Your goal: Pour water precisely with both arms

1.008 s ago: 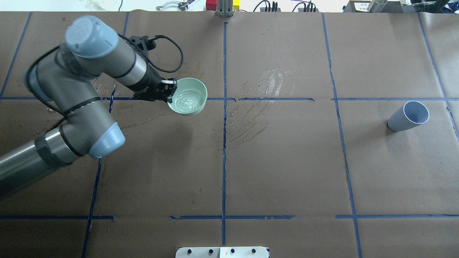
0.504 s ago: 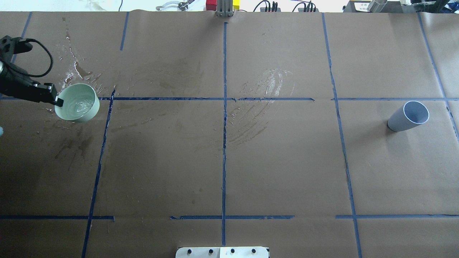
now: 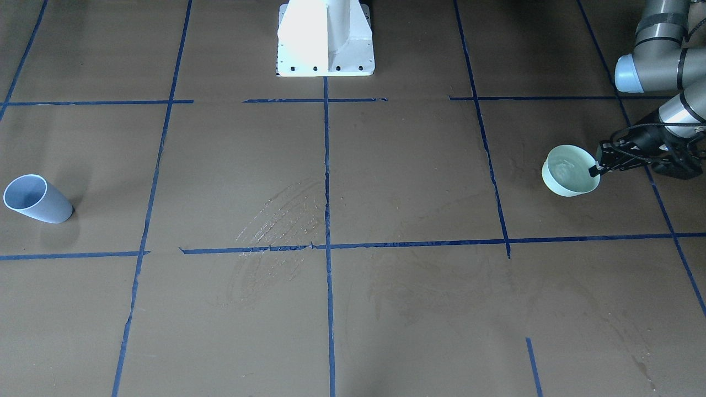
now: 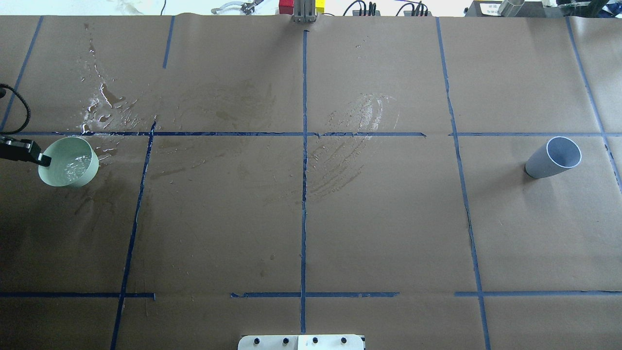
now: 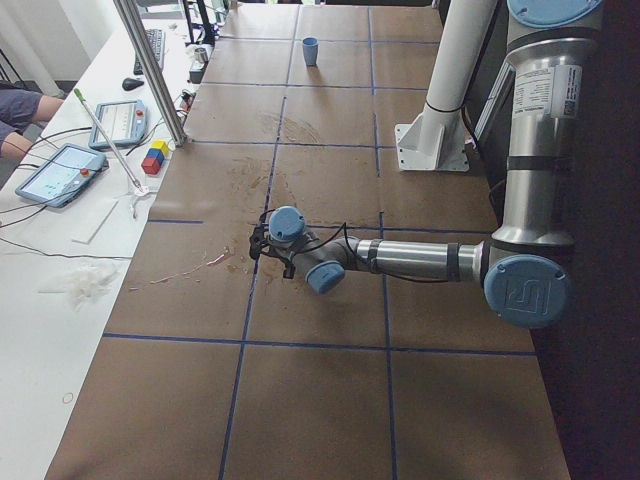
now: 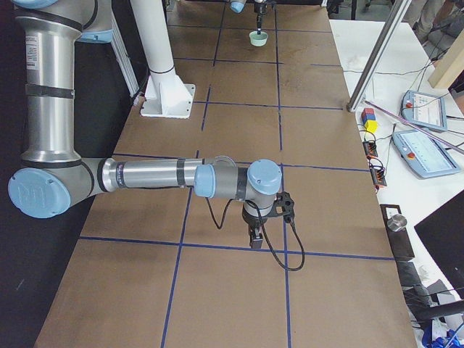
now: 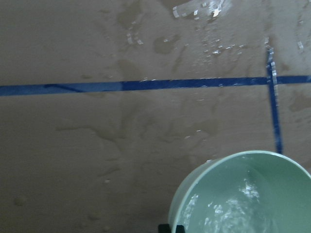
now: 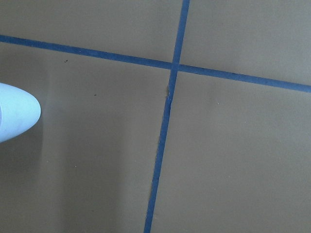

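The surface (image 4: 388, 218) is covered in brown paper, divided into large squares by blue tape lines (image 4: 303, 194). A grey-blue cup (image 4: 554, 158) stands upright on it near the robot's right end. Glinting water (image 4: 103, 108) lies spilled at the left end, and dried, pale streaks (image 4: 362, 119) mark the middle. A white pedestal (image 3: 325, 38) is bolted at the robot's edge.

This looks like a robotics lab or test cell. The table is covered in brown paper (image 4: 388, 218) marked into squares with blue tape (image 4: 303, 194). Two grey robot arms (image 5: 420, 260) work over it, and a white bolted pedestal (image 3: 325, 38) stands at its edge. Along a white side bench (image 5: 60, 330) lie control tablets (image 5: 60, 172), cables (image 4: 362, 7) and coloured blocks (image 5: 155, 157). What seems to be a seated person's arm (image 5: 20, 110) shows at the bench.
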Robot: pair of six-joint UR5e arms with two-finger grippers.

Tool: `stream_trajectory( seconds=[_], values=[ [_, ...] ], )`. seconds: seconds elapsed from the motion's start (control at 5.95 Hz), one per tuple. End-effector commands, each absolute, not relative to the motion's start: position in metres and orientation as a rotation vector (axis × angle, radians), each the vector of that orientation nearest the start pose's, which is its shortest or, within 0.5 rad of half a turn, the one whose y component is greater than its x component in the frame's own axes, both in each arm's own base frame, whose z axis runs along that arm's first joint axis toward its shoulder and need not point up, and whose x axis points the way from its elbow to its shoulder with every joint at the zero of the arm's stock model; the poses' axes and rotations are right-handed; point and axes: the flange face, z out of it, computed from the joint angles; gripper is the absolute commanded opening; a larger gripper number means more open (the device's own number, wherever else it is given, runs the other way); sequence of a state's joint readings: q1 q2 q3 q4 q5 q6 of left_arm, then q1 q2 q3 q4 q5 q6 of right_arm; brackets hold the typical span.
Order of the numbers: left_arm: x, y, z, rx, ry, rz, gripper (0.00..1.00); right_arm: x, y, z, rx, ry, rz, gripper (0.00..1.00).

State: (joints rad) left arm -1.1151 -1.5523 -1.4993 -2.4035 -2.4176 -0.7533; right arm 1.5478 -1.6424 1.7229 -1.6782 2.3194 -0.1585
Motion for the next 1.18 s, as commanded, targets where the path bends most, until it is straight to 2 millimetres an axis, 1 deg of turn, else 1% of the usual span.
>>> stream_trajectory(
  seconds=[0.0,0.17,0.5,0.67,1.01],
  values=[
    [0.166,-0.473,0.624,0.108,1.055,0.027,0.00,0.055,-0.459,0.630,0.026,-0.749,-0.164,1.00],
    [0.168,-0.473,0.629,0.099,1.049,0.024,0.00,0.055,-0.459,0.630,0.026,-0.748,-0.164,1.00],
    [0.168,-0.473,0.632,0.096,1.046,0.022,0.00,0.055,-0.459,0.630,0.026,-0.748,-0.163,1.00],
    [0.168,-0.472,0.637,0.088,1.041,0.019,0.01,0.055,-0.459,0.631,0.024,-0.748,-0.162,1.00],
    [0.168,-0.472,0.639,0.086,1.037,0.018,0.04,0.055,-0.459,0.631,0.024,-0.748,-0.162,1.00]
  ],
)
